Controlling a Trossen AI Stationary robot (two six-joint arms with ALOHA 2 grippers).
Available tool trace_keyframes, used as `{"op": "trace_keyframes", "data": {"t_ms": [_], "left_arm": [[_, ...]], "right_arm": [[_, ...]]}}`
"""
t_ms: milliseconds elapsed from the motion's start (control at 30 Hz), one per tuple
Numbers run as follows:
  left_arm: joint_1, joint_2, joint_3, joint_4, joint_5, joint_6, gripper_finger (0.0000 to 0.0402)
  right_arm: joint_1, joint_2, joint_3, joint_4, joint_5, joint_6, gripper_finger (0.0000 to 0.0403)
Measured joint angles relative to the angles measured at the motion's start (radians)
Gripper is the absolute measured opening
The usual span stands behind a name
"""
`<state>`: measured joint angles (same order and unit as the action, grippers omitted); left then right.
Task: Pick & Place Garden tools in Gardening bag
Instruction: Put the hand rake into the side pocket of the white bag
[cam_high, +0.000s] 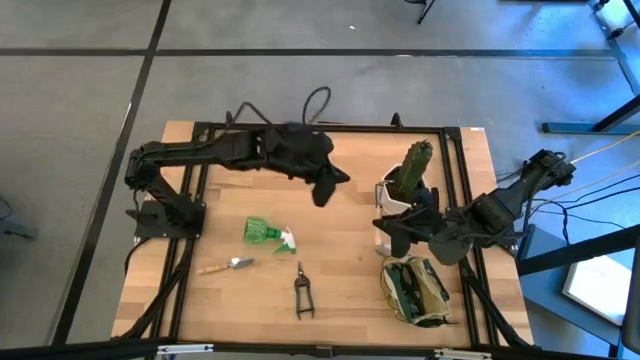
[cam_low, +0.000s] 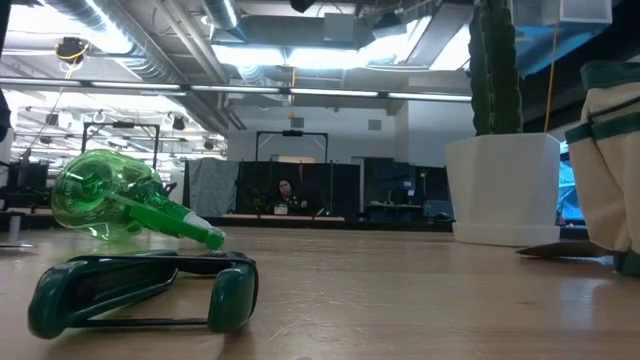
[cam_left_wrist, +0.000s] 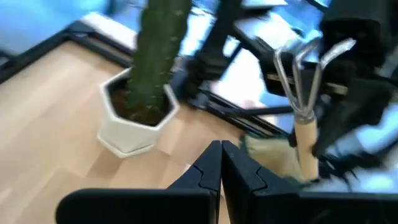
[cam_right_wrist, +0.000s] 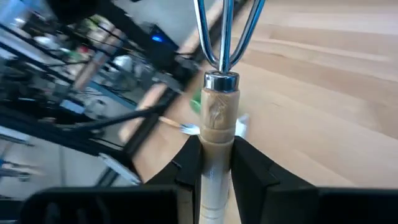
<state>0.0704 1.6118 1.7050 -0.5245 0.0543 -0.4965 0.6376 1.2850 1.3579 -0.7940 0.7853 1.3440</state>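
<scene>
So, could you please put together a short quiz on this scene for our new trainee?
1. True or false: the left tool is shut and empty.
2. What does the right tool grip? A) a watering can B) a wooden-handled hand rake C) a glove
3. Fill in: four things lie loose on the table: the spray bottle, the trowel, another metal-bladed tool beside the bag and the ____.
Key: 1 true. 2 B, the hand rake. 3 pruning shears.
</scene>
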Motion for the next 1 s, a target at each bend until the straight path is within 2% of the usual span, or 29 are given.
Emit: {"op": "trace_keyframes", "data": {"t_ms": [133, 267, 367, 467, 567, 867, 1000], "left_arm": [[-0.049, 0.043, 0.000, 0.034, -0.156, -0.055, 0.0003], [-0.068, 0.107, 0.000, 0.128, -0.187, -0.143, 0.0003], [-0.082, 0.169, 0.000, 0.269, -0.185, -0.204, 0.0004], [-0.092, 0.224, 0.000, 0.394, -0.155, -0.266, 0.0004], [-0.095, 0.258, -0.001, 0.419, -0.143, -0.323, 0.0004], [-0.147, 0.260, -0.001, 0.516, -0.351, -0.259, 0.0006], [-0.147, 0.260, -0.001, 0.523, -0.384, -0.266, 0.0035]], "right_arm": [[0.000, 0.000, 0.000, -0.164, -0.006, 0.089, 0.0059], [-0.005, 0.000, 0.000, -0.346, -0.030, 0.178, 0.0059], [-0.011, 0.000, 0.000, -0.430, -0.049, 0.202, 0.0059], [-0.011, 0.000, 0.000, -0.477, -0.053, 0.204, 0.0059], [-0.008, 0.000, 0.000, -0.517, -0.066, 0.229, 0.0059], [-0.022, 0.000, 0.000, -0.571, -0.059, 0.239, 0.0059], [-0.040, 0.000, 0.000, -0.576, -0.056, 0.201, 0.0059]]}}
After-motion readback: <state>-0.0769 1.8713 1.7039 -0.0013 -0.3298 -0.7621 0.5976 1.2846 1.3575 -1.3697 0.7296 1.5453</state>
